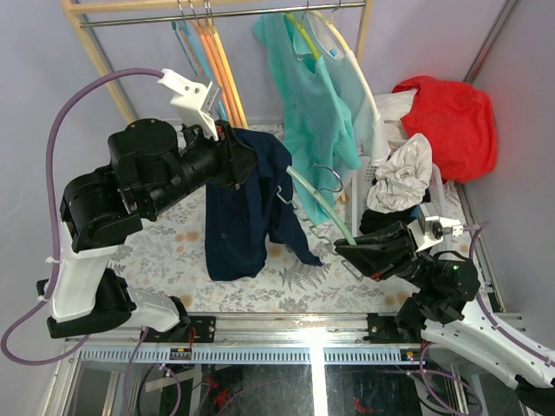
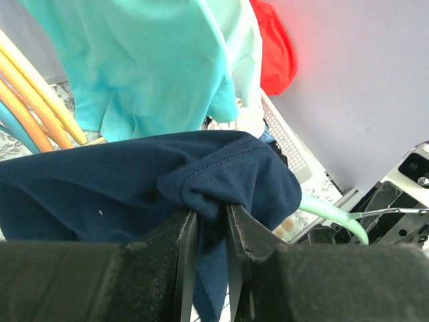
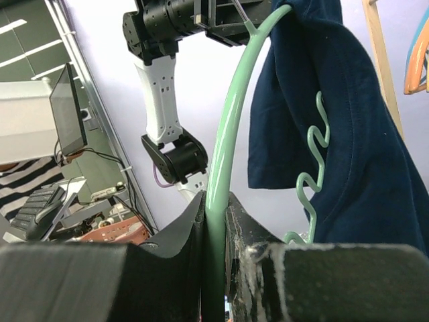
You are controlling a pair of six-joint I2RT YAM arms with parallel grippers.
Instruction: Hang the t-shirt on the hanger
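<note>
No legible text, brands, numbers or signs in any view. White speck on the t-shirt [image 2: 80,194]: too small to read. Monitor [image 3: 70,111] in the right wrist view sits nearly edge-on, so its screen can't be read.
</note>
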